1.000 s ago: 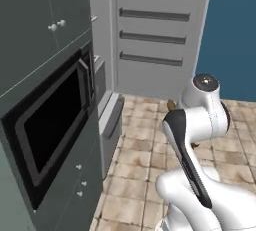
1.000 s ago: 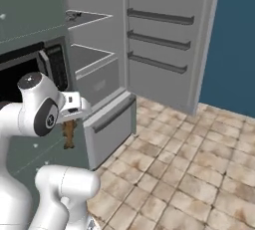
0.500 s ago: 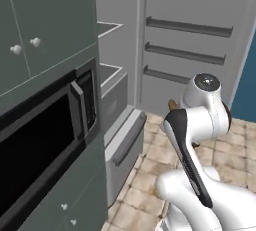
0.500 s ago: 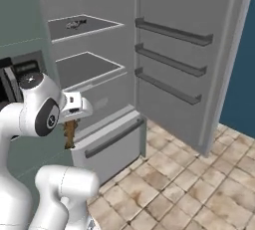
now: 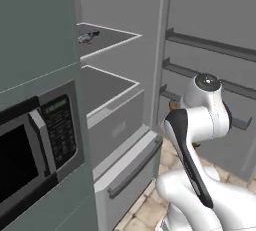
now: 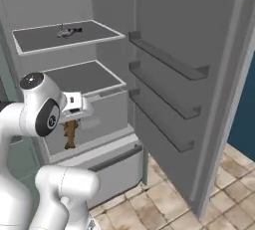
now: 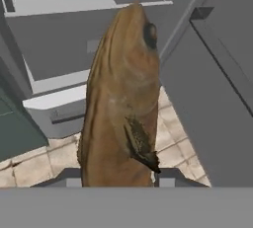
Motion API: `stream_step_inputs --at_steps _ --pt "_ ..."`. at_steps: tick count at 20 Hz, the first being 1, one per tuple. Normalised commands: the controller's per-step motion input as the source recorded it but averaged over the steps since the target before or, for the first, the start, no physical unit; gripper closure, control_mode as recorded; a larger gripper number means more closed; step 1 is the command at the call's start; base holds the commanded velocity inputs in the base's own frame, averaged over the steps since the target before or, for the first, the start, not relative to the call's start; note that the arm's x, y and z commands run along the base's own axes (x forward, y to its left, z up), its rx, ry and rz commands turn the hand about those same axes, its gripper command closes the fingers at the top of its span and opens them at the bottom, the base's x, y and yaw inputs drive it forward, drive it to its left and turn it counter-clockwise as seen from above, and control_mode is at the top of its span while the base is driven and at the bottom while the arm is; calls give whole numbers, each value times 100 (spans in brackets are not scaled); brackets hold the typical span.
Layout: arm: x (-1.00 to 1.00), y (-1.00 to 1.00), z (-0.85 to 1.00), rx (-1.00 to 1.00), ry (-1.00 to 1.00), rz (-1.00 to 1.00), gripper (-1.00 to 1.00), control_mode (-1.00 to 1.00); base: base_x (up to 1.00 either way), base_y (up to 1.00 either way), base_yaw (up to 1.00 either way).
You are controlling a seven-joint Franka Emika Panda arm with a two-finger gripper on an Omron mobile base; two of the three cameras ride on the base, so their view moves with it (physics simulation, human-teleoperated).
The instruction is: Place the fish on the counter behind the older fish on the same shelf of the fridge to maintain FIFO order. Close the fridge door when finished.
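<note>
My gripper (image 6: pixel 71 118) is shut on the brown fish (image 6: pixel 70 134), which hangs tail down in front of the fridge's drawer box. In the hand view the fish (image 7: pixel 123 103) stands between the two fingertips of the gripper (image 7: pixel 121 177). The older fish (image 6: pixel 69 32) lies on the upper shelf (image 6: pixel 37 39) of the open fridge; from the left base it is the small fish (image 5: pixel 88 36) on that shelf (image 5: pixel 114 38). The fridge door (image 6: pixel 199 74) stands wide open to the right, with its inner rails showing. The counter is out of view.
Below the upper shelf come the lower shelf (image 6: pixel 85 76), the drawer box (image 5: pixel 117 125) and the freezer drawer (image 6: pixel 119 162) with its bar handle. A built-in microwave (image 5: pixel 35 155) sits left of the fridge. Tiled floor (image 6: pixel 164 199) lies before the door.
Both base views have swung and moved closer to the fridge, so its shelves now face me. The fish has stayed hanging in the shut gripper.
</note>
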Motion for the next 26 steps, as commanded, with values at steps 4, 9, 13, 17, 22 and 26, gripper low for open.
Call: stream_step_inputs --at_steps 4,9,13,17,22,26 --pt "0 0 0 0 0 0 100 100 84 -36 49" --pt "0 0 0 0 0 0 100 100 74 -35 51" --pt "0 0 0 0 0 0 100 100 54 -13 51" --pt "0 0 0 0 0 0 100 100 24 -2 52" --pt "0 0 0 0 0 0 100 100 56 -10 49" --pt "0 0 0 0 0 0 100 100 80 -2 22"
